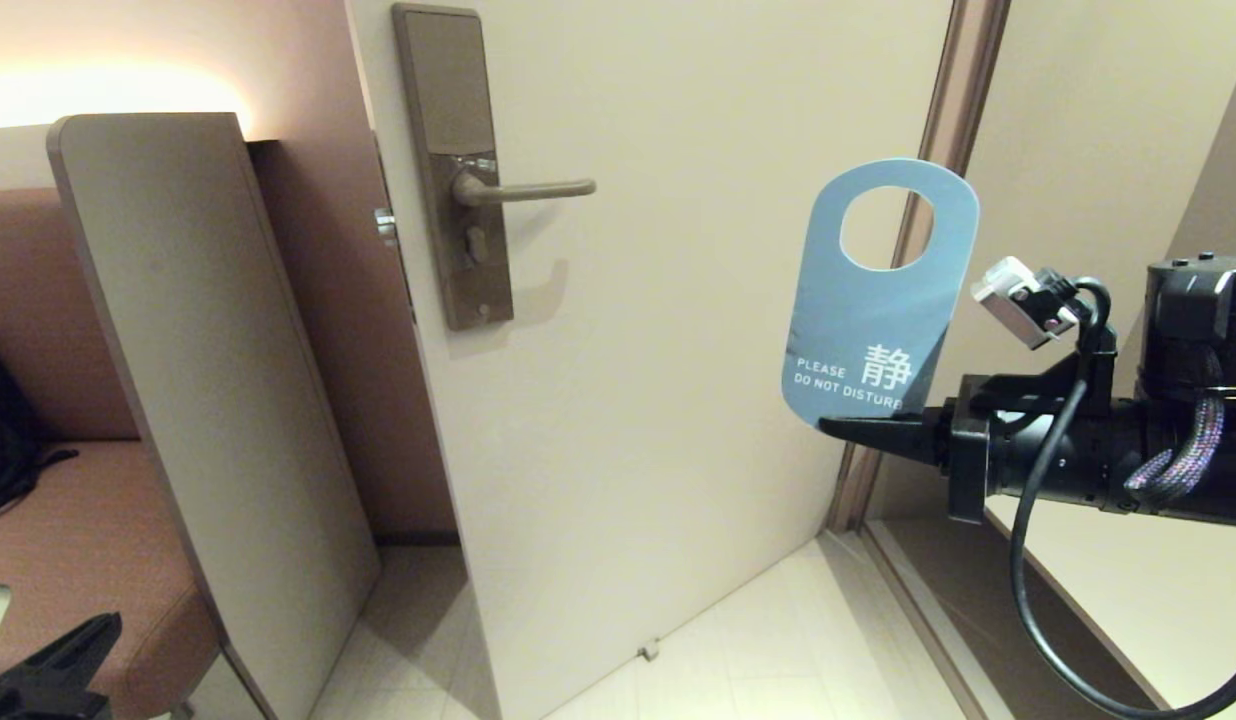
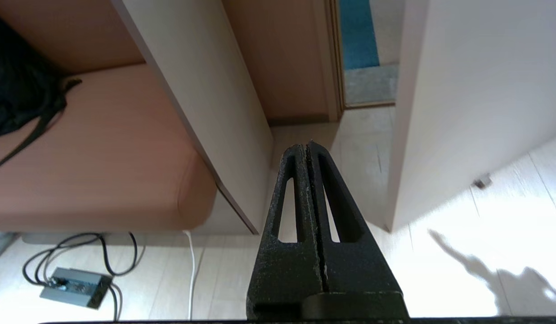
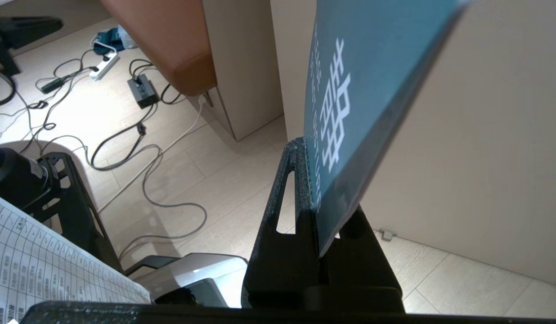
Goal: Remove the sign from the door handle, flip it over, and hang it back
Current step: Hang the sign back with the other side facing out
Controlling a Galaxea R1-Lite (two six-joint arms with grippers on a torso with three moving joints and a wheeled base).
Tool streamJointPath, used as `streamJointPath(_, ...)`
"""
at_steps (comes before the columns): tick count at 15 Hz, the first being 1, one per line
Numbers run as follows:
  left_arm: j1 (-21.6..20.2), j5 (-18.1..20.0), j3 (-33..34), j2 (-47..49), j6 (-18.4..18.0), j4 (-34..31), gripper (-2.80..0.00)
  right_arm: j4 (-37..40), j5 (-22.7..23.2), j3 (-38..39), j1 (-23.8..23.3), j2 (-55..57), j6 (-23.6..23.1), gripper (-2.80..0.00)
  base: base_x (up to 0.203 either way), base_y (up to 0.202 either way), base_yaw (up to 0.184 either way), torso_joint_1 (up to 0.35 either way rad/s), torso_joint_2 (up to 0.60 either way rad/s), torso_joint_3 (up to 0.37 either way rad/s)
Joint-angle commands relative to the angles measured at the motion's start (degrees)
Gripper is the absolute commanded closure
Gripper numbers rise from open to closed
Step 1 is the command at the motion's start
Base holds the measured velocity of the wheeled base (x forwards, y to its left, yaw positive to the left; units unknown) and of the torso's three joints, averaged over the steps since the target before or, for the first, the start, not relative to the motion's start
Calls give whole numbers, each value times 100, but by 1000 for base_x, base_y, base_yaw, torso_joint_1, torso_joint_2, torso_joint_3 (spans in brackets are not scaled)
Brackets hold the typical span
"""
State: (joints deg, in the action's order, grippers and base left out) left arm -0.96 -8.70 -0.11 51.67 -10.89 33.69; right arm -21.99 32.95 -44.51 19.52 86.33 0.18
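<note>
The right hand [image 1: 858,428] is clamping the sign [image 1: 883,300] by its bottom edge, blue face showing, well apart from the bare handle [image 1: 528,189]; rehanging remains, while the left hand [image 2: 308,148] is sitting pressed together, low.

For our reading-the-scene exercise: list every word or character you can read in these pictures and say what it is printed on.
"PLEASE DO NOT DISTURB": white letters on the flat blue card sign with a round hole, held at its bottom edge by the right end effector.
"静": large white character on the same sign.
Printed table sheet in the right wrist view: too small to read.
</note>
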Motion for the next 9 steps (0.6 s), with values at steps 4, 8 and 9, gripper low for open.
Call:
streamJointPath(4,77,101,3,-2078,259,-1564,0,-11,19,-14,-1,54,-114,0,0,0,0,0,0,0)
streamJointPath(8,107,681,6,-3782,421,-2722,0,-7,19,-71,-1,138,-194,0,0,0,0,0,0,0)
streamJointPath(9,106,772,-16,-4289,439,-3042,0,-7,19,-76,-1,153,-200,0,0,0,0,0,0,0)
